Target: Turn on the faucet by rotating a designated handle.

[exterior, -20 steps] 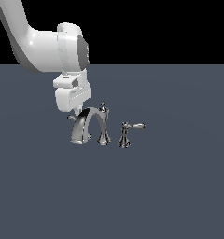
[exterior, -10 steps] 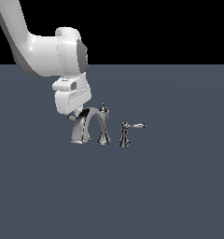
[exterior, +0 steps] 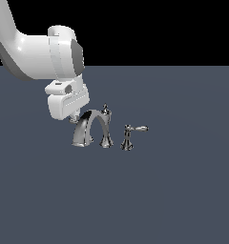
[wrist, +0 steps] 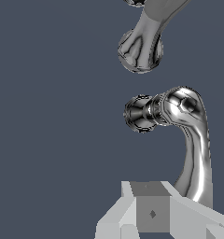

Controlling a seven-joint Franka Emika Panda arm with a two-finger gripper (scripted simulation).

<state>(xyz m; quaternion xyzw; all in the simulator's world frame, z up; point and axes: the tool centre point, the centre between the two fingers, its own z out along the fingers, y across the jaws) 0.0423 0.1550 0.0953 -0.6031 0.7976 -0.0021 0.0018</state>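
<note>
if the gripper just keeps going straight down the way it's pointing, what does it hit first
Probably the handle. In the wrist view the chrome lever runs right up beside the fingers, and in the exterior view the gripper hangs just behind the faucet. Depth is unclear, so it might slip past onto the floor.

Arm: glossy white rounded link casings with a grey band at the wrist joint. End effector (exterior: 74,117): white, boxy, angular housing with faceted edges. In the wrist view, its underside shows a flat grey panel bearing a small diamond-shaped mark.

faucet (exterior: 92,128) ctr | separate lever post (exterior: 128,138) ext-view right | tool (exterior: 73,116) ext-view left, above
</note>
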